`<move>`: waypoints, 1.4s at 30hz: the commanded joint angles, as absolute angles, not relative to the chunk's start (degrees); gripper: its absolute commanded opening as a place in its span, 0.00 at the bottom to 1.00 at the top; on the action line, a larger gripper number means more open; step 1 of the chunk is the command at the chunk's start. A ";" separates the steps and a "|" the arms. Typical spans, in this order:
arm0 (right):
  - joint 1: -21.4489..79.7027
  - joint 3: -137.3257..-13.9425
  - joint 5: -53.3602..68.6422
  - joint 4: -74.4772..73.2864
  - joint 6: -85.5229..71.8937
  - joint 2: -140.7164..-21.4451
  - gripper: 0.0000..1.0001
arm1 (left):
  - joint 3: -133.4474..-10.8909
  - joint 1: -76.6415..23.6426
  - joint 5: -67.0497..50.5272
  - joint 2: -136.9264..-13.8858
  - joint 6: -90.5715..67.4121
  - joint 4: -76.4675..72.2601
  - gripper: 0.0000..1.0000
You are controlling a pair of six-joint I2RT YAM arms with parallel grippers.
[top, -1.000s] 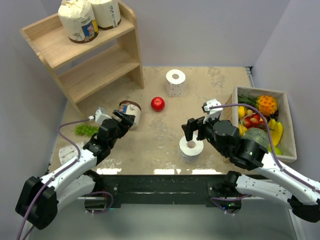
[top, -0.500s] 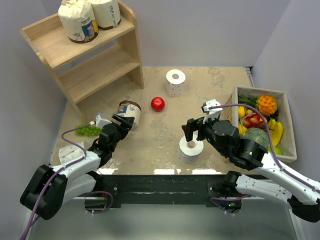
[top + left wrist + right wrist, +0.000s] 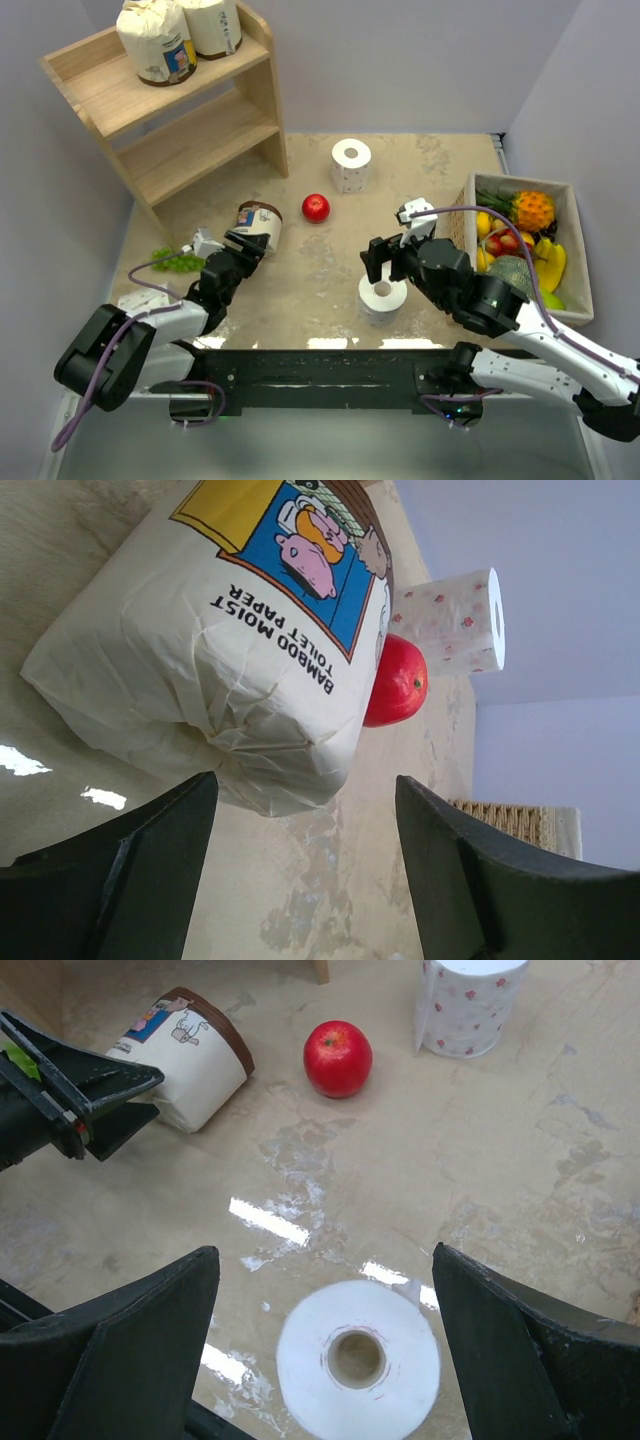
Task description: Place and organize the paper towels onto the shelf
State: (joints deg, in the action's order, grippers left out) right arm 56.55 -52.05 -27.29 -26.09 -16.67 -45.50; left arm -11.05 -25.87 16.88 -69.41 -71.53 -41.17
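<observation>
Your left gripper (image 3: 303, 785) is spread open just short of the wrapped roll (image 3: 220, 650) lying sideways; your right gripper (image 3: 325, 1253) hangs wide open over the upright bare white roll (image 3: 358, 1360).

Paper rolls and shelf: positions

Stepped wooden shelf (image 3: 200, 125) at far left; left wrapped roll (image 3: 155, 40) and right wrapped roll (image 3: 212, 22) upright on its top tier. Third wrapped roll (image 3: 260, 226) lying on its side, off the shelf. Far white roll (image 3: 351, 165) and near white roll (image 3: 383, 297) upright, cores up.
</observation>
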 commanded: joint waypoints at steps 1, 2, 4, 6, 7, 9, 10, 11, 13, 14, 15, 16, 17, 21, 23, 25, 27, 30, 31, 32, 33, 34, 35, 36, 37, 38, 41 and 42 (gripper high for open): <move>56.60 -53.88 -27.16 -23.82 -15.91 -44.91 0.91 | -9.49 -25.14 18.46 -71.89 -70.67 -51.32 0.76; 56.51 -53.88 -27.16 -23.73 -15.91 -44.83 0.91 | -9.41 -25.05 18.37 -72.33 -69.53 -52.11 0.76; 56.51 -53.88 -26.98 -23.55 -15.91 -45.00 0.91 | -9.23 -24.61 18.19 -73.47 -67.78 -54.31 0.76; 56.51 -53.96 -26.81 -23.73 -15.82 -45.44 0.91 | -8.70 -24.00 17.50 -74.62 -66.98 -57.63 0.76; 56.51 -53.96 -26.81 -23.82 -15.73 -45.53 0.91 | -8.53 -23.73 17.32 -75.05 -66.54 -58.61 0.75; 56.60 -54.05 -26.80 -24.08 -15.65 -45.70 0.91 | -8.17 -23.03 16.44 -76.63 -66.01 -61.50 0.73; 56.51 -54.14 -26.81 -24.08 -15.73 -45.79 0.91 | -8.17 -22.85 16.26 -77.25 -65.83 -62.31 0.73; 56.60 -54.23 -26.89 -24.08 -15.65 -45.62 0.91 | -8.17 -22.68 15.56 -78.56 -65.74 -63.10 0.72; 56.51 -54.40 -26.98 -24.17 -15.47 -45.62 0.91 | -8.09 -22.24 14.68 -80.24 -65.92 -66.52 0.70; 56.51 -54.40 -27.07 -24.17 -15.56 -45.70 0.91 | -7.91 -22.06 13.55 -81.90 -65.92 -69.06 0.69; 56.51 -54.40 -27.16 -24.26 -15.56 -45.70 0.91 | -7.82 -21.71 12.93 -82.87 -66.00 -70.56 0.67; 56.51 -54.49 -27.16 -24.26 -15.47 -45.96 0.91 | -7.65 -21.53 12.22 -83.75 -65.92 -72.06 0.66; 56.60 -54.58 -27.16 -24.34 -15.47 -45.88 0.91 | -7.56 -21.36 11.26 -85.24 -65.83 -74.68 0.63; 56.60 -54.75 -27.16 -24.43 -15.47 -46.32 0.91 | -7.47 -20.83 9.67 -87.89 -64.78 -79.10 0.58; 56.51 -54.93 -27.16 -24.61 -15.38 -46.41 0.91 | -7.56 -20.66 9.41 -88.15 -63.81 -79.80 0.54; 56.51 -55.11 -27.33 -24.87 -15.47 -46.32 0.91 | -7.56 -20.66 9.40 -87.28 -62.67 -79.54 0.50; 56.51 -55.11 -27.42 -24.96 -15.56 -46.05 0.91 | -7.65 -20.65 9.40 -85.96 -61.35 -78.05 0.47; 56.51 -54.84 -27.16 -25.05 -15.91 -45.70 0.91 | -9.22 -20.65 9.93 -81.49 -57.84 -69.82 0.46; 56.51 -54.76 -27.16 -25.05 -16.00 -45.70 0.91 | -11.06 -20.65 10.19 -78.52 -55.22 -66.48 0.46; 56.60 -54.84 -26.98 -25.14 -16.00 -45.62 0.91 | -12.21 -20.65 10.89 -77.01 -53.72 -59.66 0.46; 56.51 -54.84 -26.81 -25.22 -16.08 -45.53 0.91 | -13.52 -20.74 11.42 -75.60 -52.31 -55.59 0.45; 56.51 -54.93 -26.72 -25.31 -16.17 -45.44 0.91 | -16.58 -20.74 12.03 -72.71 -50.21 -51.11 0.45; 56.51 -54.93 -26.81 -25.49 -16.17 -45.44 0.91 | -18.26 -20.66 13.43 -71.38 -48.79 -42.36 0.43; 56.51 -55.02 -26.89 -25.92 -16.26 -45.27 0.91 | -20.02 -20.74 14.23 -70.15 -47.39 -37.93 0.43; 56.51 -55.11 -27.07 -26.10 -16.26 -44.92 0.91 | -23.78 -20.74 15.02 -68.14 -44.85 -33.44 0.42; 56.51 -55.11 -27.16 -26.45 -16.35 -44.65 0.91 | -25.91 -20.74 15.81 -67.33 -43.26 -24.96 0.42; 56.51 -54.41 -27.60 -26.11 -16.35 -43.33 0.91 | -34.87 -20.74 16.00 -66.80 -36.23 -9.40 0.42; 56.51 -53.97 -27.60 -26.10 -16.43 -43.16 0.91 | -39.24 -20.83 16.08 -67.06 -33.34 -5.75 0.42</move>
